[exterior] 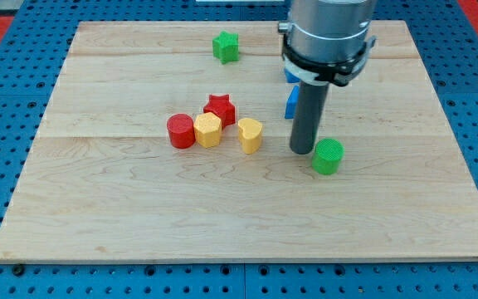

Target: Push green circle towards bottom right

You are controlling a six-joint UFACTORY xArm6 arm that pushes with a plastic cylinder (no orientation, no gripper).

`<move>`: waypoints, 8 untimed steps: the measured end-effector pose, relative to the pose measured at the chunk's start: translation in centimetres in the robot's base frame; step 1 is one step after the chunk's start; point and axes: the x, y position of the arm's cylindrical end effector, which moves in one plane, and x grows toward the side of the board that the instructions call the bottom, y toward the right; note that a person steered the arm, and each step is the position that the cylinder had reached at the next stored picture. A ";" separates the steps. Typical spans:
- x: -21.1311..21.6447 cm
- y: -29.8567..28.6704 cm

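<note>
The green circle [328, 156] sits on the wooden board [247, 224], right of the middle. My tip [303, 150] is down on the board just to the left of the green circle, close to it or touching it. The dark rod rises from there to the arm's grey body at the view's top.
A red circle [180, 131], a yellow hexagon-like block [208, 129], a red star [220, 108] and a yellow heart [251, 134] cluster left of my tip. A blue block [291, 101] is partly hidden behind the rod. A green star [226, 46] lies near the top edge.
</note>
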 end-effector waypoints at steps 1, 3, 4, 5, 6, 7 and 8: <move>-4.0 -1.1; -5.6 9.1; -10.3 12.2; -16.5 13.8; -20.2 9.8; -18.3 6.0; -13.8 4.4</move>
